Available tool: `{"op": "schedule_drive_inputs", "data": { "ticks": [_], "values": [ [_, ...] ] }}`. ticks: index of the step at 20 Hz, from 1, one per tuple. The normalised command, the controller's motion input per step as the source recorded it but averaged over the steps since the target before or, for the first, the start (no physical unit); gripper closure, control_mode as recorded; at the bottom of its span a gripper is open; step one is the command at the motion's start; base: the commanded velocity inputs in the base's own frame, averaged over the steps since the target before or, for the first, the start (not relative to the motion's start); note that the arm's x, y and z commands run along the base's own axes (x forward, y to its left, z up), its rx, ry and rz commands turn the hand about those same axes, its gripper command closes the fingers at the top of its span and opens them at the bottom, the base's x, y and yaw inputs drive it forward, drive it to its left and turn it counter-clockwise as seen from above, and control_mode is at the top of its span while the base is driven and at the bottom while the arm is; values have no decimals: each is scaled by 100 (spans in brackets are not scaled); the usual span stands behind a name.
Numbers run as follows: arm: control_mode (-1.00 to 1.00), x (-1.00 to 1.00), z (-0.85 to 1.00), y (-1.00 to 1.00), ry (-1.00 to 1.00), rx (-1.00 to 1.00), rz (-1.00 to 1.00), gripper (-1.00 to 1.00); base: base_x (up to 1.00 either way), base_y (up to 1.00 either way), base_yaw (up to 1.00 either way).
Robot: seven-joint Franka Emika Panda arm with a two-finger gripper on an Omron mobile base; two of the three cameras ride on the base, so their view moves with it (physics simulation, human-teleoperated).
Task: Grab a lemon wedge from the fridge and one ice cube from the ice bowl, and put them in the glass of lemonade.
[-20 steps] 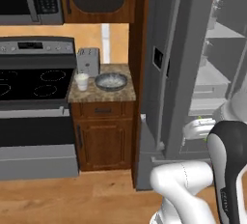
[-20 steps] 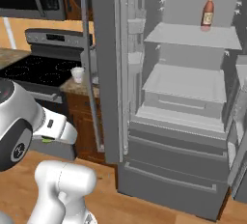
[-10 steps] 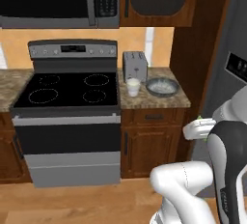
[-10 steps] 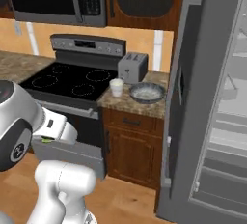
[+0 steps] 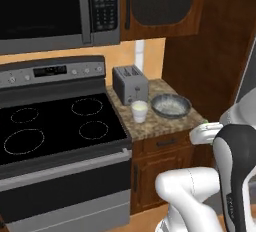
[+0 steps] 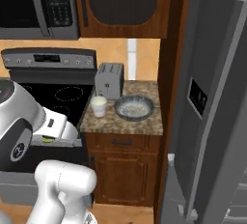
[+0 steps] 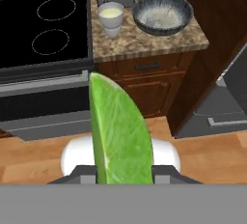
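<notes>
Gripping the small green lemon wedge (image 7: 118,131): your two-finger gripper (image 7: 123,172) has its jaws pinched on the wedge's lower end, and the wedge stands up between them in the hand view, pointed tip toward the black glass stovetop (image 7: 46,27).

In the base views you see a sliver of green at the hand, just off the front edge of the speckled brown granite counter (image 5: 167,121) in the left base view and in front of the stove in the right base view.

The small whitish tumbler of lemonade (image 5: 139,111) sits on the counter near its left edge, next to the stove, just in front of the grey two-slot toaster (image 5: 129,84). The wide shallow grey-blue speckled ice bowl (image 5: 171,105) with whitish contents sits just to the tumbler's right, toward the counter's right edge, close but apart. The toaster stands at the back left corner of the counter.

You get the same layout in the right base view: tumbler (image 6: 99,106), bowl (image 6: 134,107), toaster (image 6: 109,80). The tall grey fridge (image 6: 212,121) with its black dispenser panel (image 6: 198,97) stands right of the counter; its door edge shows at the right in the hand view.

A dark wood cabinet with one drawer (image 6: 123,143) carries the counter. A steel-and-black microwave (image 5: 55,8) hangs over the stove.
</notes>
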Motion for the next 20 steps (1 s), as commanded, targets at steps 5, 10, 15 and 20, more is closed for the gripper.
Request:
{"op": "schedule_drive_inputs", "data": {
  "ticks": [5,10,15,20],
  "values": [
    [100,0,0,0,0,0,0,100,92,43,-43],
    [100,0,0,0,0,0,0,100,100,84,-30],
    [-100,15,-1,10,0,-1,-3,100,46,45,-13],
    [-100,31,-5,12,0,0,-5,100,0,0,0]
  ]
}}
